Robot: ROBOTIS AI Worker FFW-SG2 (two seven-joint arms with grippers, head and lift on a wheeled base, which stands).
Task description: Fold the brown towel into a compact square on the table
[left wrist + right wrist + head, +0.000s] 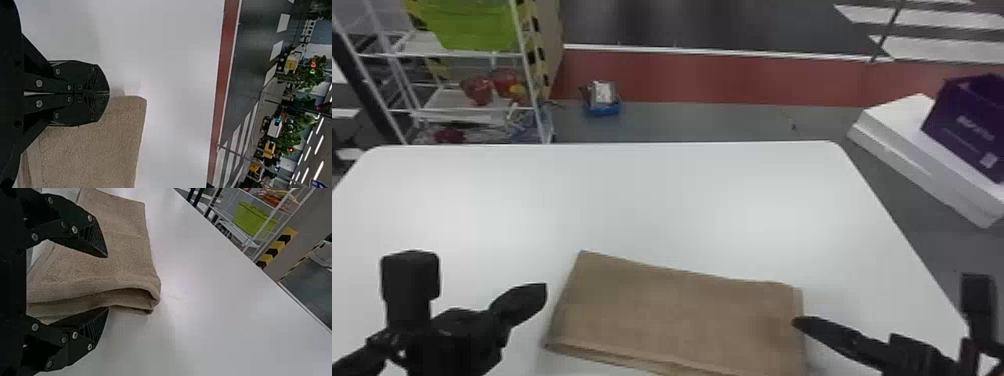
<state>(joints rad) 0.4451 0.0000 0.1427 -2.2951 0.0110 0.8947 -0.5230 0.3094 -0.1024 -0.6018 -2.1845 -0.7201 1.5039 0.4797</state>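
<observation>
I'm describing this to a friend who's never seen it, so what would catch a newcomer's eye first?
Probably the brown towel, folded into layers on the near part of the white table. Then the two black grippers, left and right, at either side of it, the right one's fingers open.

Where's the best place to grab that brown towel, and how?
I'd pinch the towel by its right end, coming from the robot's right, one finger over the layers and one under: they bulge there into a thick edge, which should be easy to catch.
</observation>
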